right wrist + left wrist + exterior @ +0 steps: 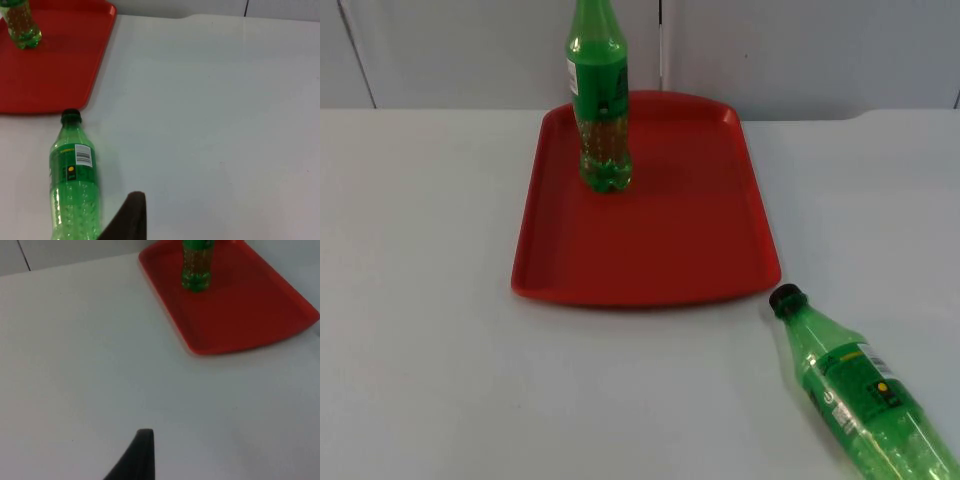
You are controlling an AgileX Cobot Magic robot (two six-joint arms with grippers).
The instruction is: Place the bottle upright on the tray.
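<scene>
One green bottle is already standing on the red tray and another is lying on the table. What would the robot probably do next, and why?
Probably the right gripper should move down onto the lying bottle, which rests on its side on the white table just off the red tray, cap toward it. The standing bottle needs nothing. The right gripper looks nearest; the left gripper waits over bare table.

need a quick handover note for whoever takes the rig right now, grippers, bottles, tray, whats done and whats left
Left gripper: a fingertip shows in the left wrist view, over bare table left of the tray, holding nothing visible.
Right gripper: a fingertip shows in the right wrist view, just beside the lying bottle, not on it.
Red tray: at the table's middle, towards the wall.
Standing bottle: upright on the tray's far left part. Done.
Lying bottle: on its side on the table off the tray's near right corner, black cap pointing at the tray.
Left: grasp the lying bottle, stand it on the tray.
</scene>
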